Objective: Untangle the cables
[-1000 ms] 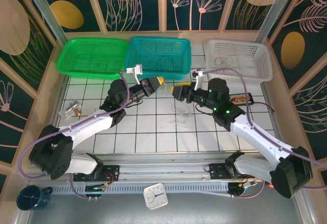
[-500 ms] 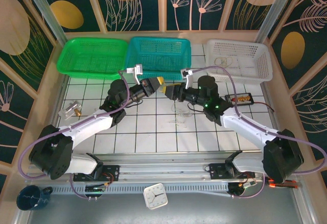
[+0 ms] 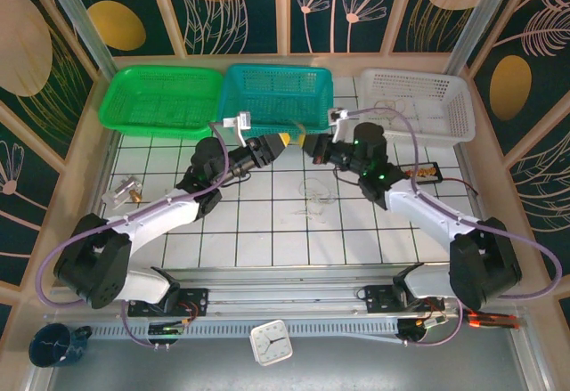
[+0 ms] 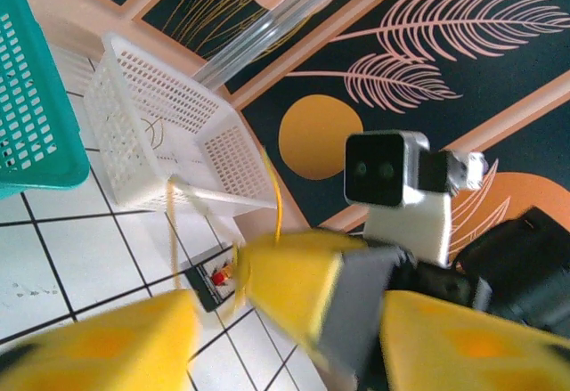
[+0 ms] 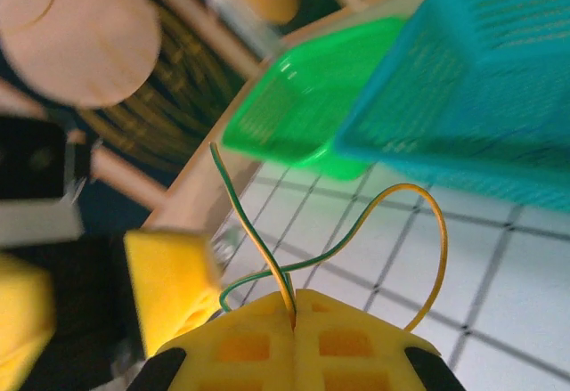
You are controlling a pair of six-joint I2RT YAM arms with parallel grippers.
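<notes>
Between the two arms, the cables [image 3: 313, 197] lie as a small heap of thin pale loops on the tiled table. Above and behind them my two grippers meet tip to tip, in front of the teal basket. My right gripper [image 5: 294, 318] is shut on a thin yellow-green wire [image 5: 431, 222], which loops up out of its fingertips. My left gripper [image 4: 285, 329] is open, its yellow fingers [image 4: 98, 346] standing either side of the right gripper's tip and the wire [image 4: 278, 191]. From above, the left gripper [image 3: 277, 144] and right gripper [image 3: 311, 149] almost touch.
A green basket [image 3: 160, 99], a teal basket [image 3: 278, 97] and a white basket [image 3: 419, 106] line the far edge; the white one holds a thin wire loop. A small black box [image 3: 426, 172] with a red-black lead lies right. A clear small object [image 3: 125, 191] lies left.
My right gripper has shut on the yellow-green wire and my left gripper has opened. The right arm moved a little back.
</notes>
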